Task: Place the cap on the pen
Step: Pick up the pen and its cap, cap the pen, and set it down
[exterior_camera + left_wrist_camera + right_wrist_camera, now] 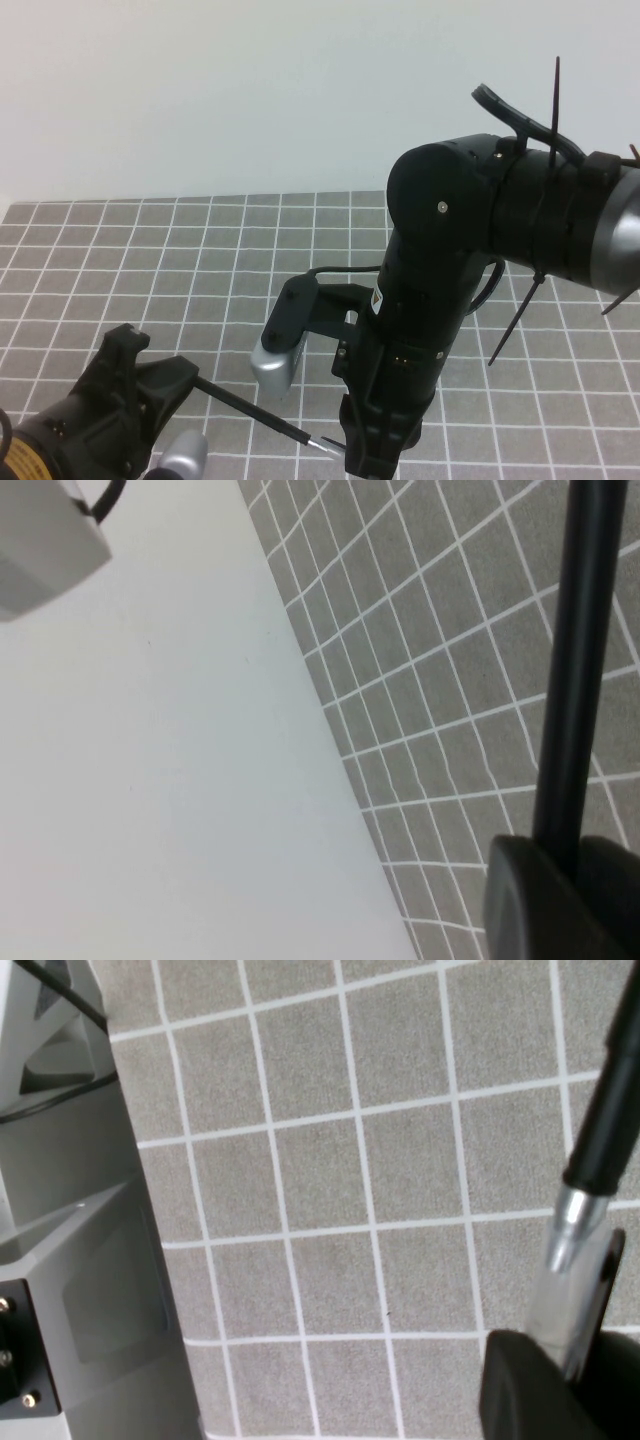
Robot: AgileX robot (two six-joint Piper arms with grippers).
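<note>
Pen (pixel 255 410) between left hand (pixel 158 365), right hand (pixel 362 462)

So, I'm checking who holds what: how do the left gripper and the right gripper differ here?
The left gripper sits low at the near left, angled across the table; the right gripper hangs nearer the centre, pointing down. The left gripper grips the black pen by its barrel; the right gripper grips the clear cap. Both are shut on their part, with the pen's tip meeting the cap.
</note>
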